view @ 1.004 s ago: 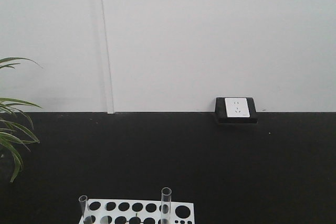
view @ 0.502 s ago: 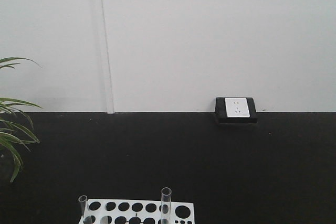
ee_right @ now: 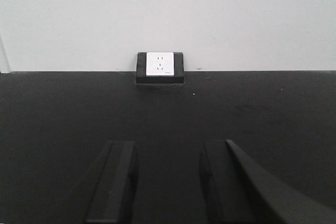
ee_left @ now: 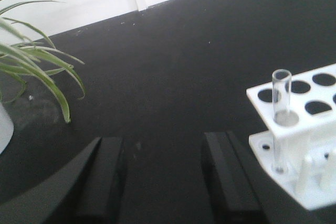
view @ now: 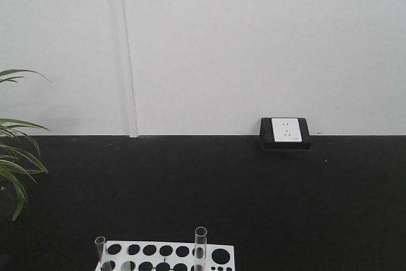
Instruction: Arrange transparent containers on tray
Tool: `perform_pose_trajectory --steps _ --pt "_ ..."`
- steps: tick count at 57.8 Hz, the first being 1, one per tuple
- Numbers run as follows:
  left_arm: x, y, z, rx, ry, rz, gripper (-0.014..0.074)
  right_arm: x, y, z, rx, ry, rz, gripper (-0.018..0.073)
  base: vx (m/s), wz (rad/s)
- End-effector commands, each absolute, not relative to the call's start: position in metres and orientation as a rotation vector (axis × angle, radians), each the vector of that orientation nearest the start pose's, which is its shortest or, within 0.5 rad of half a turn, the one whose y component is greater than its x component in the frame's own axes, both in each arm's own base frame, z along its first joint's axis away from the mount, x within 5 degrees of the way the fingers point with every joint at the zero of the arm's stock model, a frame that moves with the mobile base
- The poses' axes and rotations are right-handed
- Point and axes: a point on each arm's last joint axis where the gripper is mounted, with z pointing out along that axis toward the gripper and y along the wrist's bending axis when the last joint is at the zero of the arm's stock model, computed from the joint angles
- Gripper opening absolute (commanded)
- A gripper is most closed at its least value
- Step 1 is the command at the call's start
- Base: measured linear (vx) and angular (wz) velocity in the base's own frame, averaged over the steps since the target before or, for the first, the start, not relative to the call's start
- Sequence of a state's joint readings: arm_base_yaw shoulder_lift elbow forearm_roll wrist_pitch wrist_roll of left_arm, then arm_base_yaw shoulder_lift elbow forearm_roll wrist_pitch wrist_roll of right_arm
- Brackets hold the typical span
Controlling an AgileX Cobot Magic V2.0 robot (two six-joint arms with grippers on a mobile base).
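Two clear test tubes stand upright in a white rack [view: 168, 255] with round holes at the bottom of the front view: one test tube [view: 200, 245] toward the right, a shorter-looking test tube [view: 100, 251] at the left corner. The left wrist view shows a test tube [ee_left: 280, 114] in the rack's corner [ee_left: 299, 145], just right of my left gripper [ee_left: 165, 153], which is open and empty over the black table. My right gripper [ee_right: 168, 153] is open and empty, pointing at the wall. The yellow tray is out of view.
A green potted plant [ee_left: 31, 72] stands to the left of the left gripper, its leaves [view: 16, 163] at the front view's left edge. A white wall socket in a black box [ee_right: 159, 66] sits at the table's back edge against the wall.
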State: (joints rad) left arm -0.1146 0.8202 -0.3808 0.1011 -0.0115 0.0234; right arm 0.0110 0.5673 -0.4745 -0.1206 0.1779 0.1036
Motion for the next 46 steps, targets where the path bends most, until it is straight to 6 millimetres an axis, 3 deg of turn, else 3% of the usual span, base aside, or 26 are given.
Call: perform_pose_trajectory --steps 1,12,20,30,46 --pt "0.176 -0.023 0.277 0.194 1.732 -0.043 0.0489 0.125 0.000 0.330 -0.028 1.642 -0.029 0.0415 0.00 0.00" --pt "0.202 -0.034 0.258 0.120 1.768 -0.169 0.0489 0.125 0.000 0.330 -0.028 1.642 -0.029 0.0414 0.00 0.00" --pt "0.216 -0.046 0.242 0.178 1.786 -0.210 0.0489 0.125 0.000 0.330 -0.028 1.642 -0.029 0.0414 0.00 0.00" --pt "0.227 -0.066 0.222 0.346 1.783 -0.259 0.0489 0.125 0.000 0.330 -0.028 1.642 -0.029 0.0414 0.00 0.00" --pt "0.241 -0.074 0.202 0.273 1.784 -0.390 0.0489 0.125 0.000 0.330 -0.028 1.642 -0.029 0.0414 0.00 0.00"
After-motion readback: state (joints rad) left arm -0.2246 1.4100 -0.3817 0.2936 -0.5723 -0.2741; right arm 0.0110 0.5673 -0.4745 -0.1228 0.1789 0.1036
